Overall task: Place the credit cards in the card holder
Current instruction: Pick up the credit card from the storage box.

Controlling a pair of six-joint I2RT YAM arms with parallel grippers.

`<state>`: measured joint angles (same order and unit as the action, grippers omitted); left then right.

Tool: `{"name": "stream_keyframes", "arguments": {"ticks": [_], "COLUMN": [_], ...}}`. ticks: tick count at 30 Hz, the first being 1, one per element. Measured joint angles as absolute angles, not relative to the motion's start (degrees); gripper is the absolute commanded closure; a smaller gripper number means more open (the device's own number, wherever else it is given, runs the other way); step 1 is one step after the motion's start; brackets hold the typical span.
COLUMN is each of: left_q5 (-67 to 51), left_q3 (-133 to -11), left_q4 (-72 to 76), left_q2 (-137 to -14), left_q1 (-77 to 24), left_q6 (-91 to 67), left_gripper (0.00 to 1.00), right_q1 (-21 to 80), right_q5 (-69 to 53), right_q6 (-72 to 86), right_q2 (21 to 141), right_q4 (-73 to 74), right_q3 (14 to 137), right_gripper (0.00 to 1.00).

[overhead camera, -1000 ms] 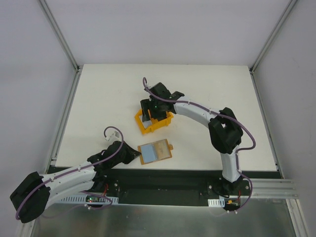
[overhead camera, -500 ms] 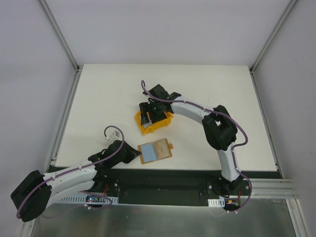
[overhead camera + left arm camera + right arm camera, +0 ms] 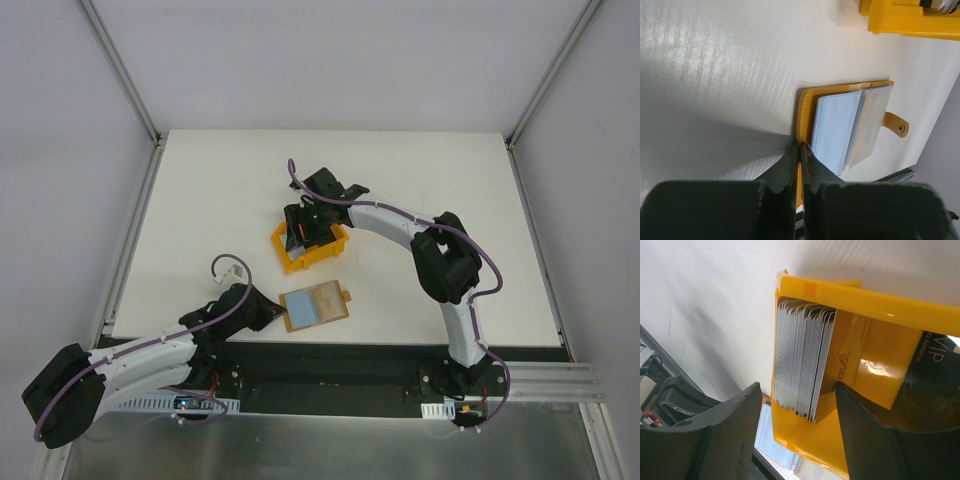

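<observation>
Two-arm | left gripper pinches card holder; right gripper open around credit cards

The bin is glossy yellow plastic; the credit cards look smooth plastic. The card holder is smooth, leather-like, with pale sheeny pockets. The counter is matt, finely ribbed.

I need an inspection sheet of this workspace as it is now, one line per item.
surface: white table.
job's things: card holder lies open near the front edge; credit cards stand stacked in the yellow bin.
clutter: nothing seen.
grippers: left gripper shut, tips at the card holder's edge; right gripper open, astride the card stack.
cables: purple cables loop along both arms.
surroundings: grey walls, metal frame.
</observation>
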<state>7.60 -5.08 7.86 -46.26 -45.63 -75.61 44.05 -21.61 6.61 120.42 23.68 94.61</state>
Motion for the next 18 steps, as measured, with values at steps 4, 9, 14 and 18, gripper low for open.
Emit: {"name": "stream_keyframes", "arguments": {"ticks": [4, 9, 14, 18], "left_q5": [7.57, 7.55, 7.49, 7.31], "left_q3": [-5.10, -5.10, -5.28, -5.37], "left_q4": [7.88, 8.08, 8.64, 9.19], "left_q2": [-46.39, -46.57, -47.37, -48.01], "left_q1": [-45.63, -45.63, -45.63, -45.63], "left_q6": [-75.61, -75.61, -75.61, -75.61], "left_gripper": [1.00, 1.00, 1.00, 1.00], "right_q1": [44.03, 43.72, 43.57, 43.40], "right_q5": [-21.80, -21.96, -22.13, -22.37], "right_q6": [6.59, 6.61, 6.81, 6.81], "right_q2": [120.42, 120.40, 120.40, 120.38], "right_q4": [23.59, 23.57, 23.24, 23.20], "right_q3": [94.61, 94.61, 94.61, 94.61], "right_gripper": [0.41, 0.43, 0.46, 0.49]}}
